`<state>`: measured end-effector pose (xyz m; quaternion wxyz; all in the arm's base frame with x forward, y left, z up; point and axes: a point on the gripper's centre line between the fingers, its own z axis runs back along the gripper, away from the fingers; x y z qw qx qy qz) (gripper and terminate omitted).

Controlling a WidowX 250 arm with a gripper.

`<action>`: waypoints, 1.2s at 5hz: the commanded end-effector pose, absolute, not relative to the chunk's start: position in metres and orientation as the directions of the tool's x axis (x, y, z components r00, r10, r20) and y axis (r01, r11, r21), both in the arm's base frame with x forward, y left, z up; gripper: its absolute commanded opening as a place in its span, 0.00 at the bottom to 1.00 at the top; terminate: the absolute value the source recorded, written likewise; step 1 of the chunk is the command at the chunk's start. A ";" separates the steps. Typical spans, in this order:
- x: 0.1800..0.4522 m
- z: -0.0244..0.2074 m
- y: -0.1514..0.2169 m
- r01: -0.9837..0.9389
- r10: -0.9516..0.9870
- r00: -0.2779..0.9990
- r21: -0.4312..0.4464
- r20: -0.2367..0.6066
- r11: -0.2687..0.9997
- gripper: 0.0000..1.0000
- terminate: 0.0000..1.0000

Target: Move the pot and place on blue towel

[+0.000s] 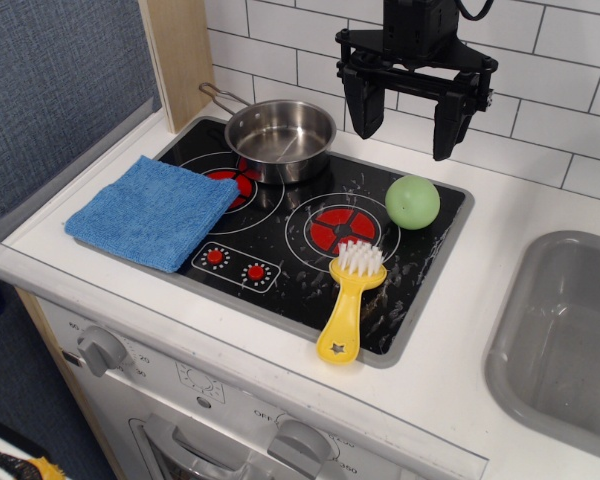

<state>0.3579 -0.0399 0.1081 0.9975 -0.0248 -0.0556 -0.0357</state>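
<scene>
nearby: green ball [412,201], yellow brush [350,300] on stove [280,255]; pot [279,139] beside blue towel [152,211].

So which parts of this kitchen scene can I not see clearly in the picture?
All in the single view:
- Arm above the gripper: cut off by the top edge.
- Sink: cut off by the right edge.
- Burner by the pot: partly hidden by it.
- Knob markings: too small to read.
- Stove corner: covered by the blue towel.

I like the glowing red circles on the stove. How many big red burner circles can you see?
2. One red burner shows fully at the middle of the stovetop, left of the green ball. The other peeks out beneath the pot, partly hidden. More may be covered.
</scene>
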 end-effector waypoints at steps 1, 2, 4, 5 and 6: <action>0.358 0.108 -0.040 0.074 -0.069 0.991 -0.046 0.113 0.996 1.00 0.00; 0.369 0.104 -0.013 -0.001 0.006 0.991 -0.035 0.132 0.999 1.00 0.00; 0.393 0.087 0.047 -0.125 0.127 0.981 -0.019 0.150 0.992 1.00 0.00; 0.407 0.071 0.057 -0.122 0.125 0.980 -0.025 0.153 0.992 1.00 0.00; 0.419 0.057 0.052 -0.087 0.089 0.987 -0.020 0.135 0.996 1.00 0.00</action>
